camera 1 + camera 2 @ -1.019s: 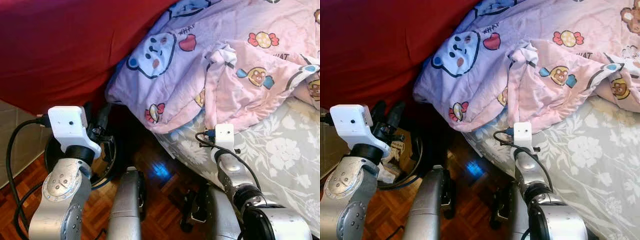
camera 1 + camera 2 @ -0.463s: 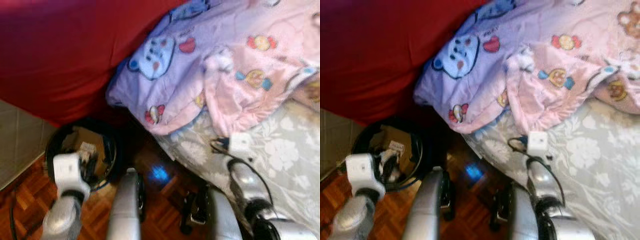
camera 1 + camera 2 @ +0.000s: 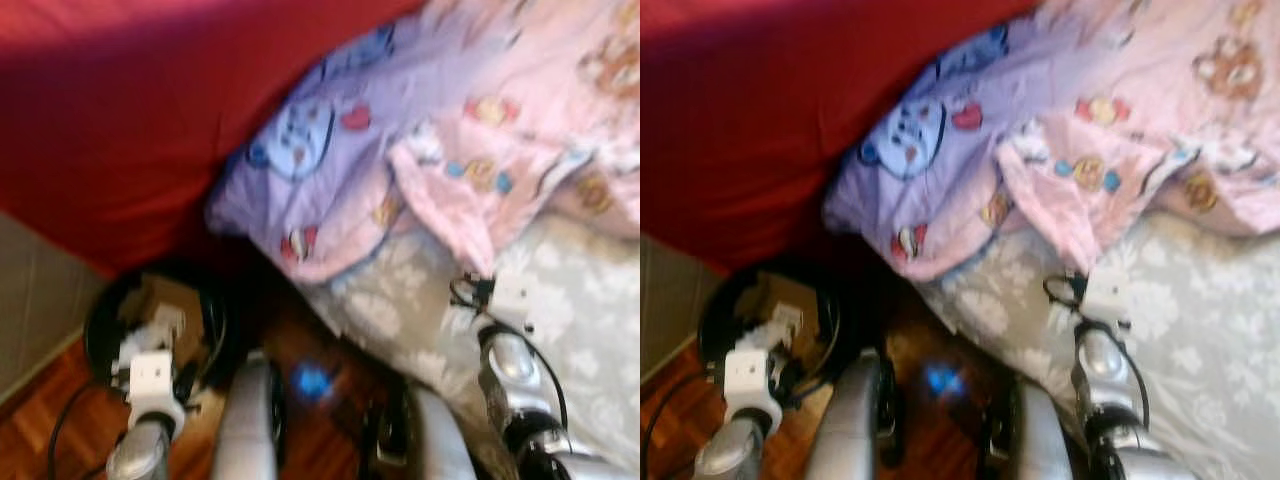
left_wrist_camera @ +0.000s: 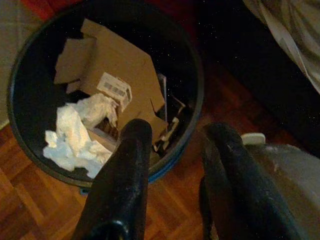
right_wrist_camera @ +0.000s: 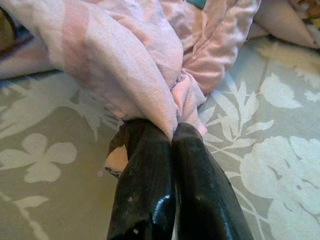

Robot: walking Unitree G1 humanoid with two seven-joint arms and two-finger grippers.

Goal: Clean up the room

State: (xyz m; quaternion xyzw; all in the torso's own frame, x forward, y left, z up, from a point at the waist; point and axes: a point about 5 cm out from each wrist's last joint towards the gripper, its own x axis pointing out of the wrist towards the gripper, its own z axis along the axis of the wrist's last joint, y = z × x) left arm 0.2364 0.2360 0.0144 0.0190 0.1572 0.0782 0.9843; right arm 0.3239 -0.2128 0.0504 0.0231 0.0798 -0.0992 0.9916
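Note:
A black waste bin (image 4: pixel 15 75) stands on the floor by the bed, with torn cardboard (image 4: pixel 120 65) and crumpled white paper (image 4: pixel 75 130) inside. My left gripper (image 4: pixel 177 132) hangs open just above the bin's near rim, with nothing between its fingers. On the bed lies a pink and lilac cartoon-print blanket (image 3: pixel 450 130) over a grey floral sheet (image 5: pixel 50 190). My right gripper (image 5: pixel 172 136) is shut on a fold of the blanket's pink edge (image 5: pixel 175 100), low on the sheet.
A dark red cushion rests at the bed's left end. The wooden parquet floor (image 4: pixel 30 200) runs between bin and bed, with a pale wall (image 3: pixel 30 300) at far left. My own legs (image 3: pixel 245 420) stand close to the bed's edge.
My left arm has dropped from high in front of the camera to low over the bin. The head view has shifted and blurred. The right wrist now sits further right at the blanket's edge.

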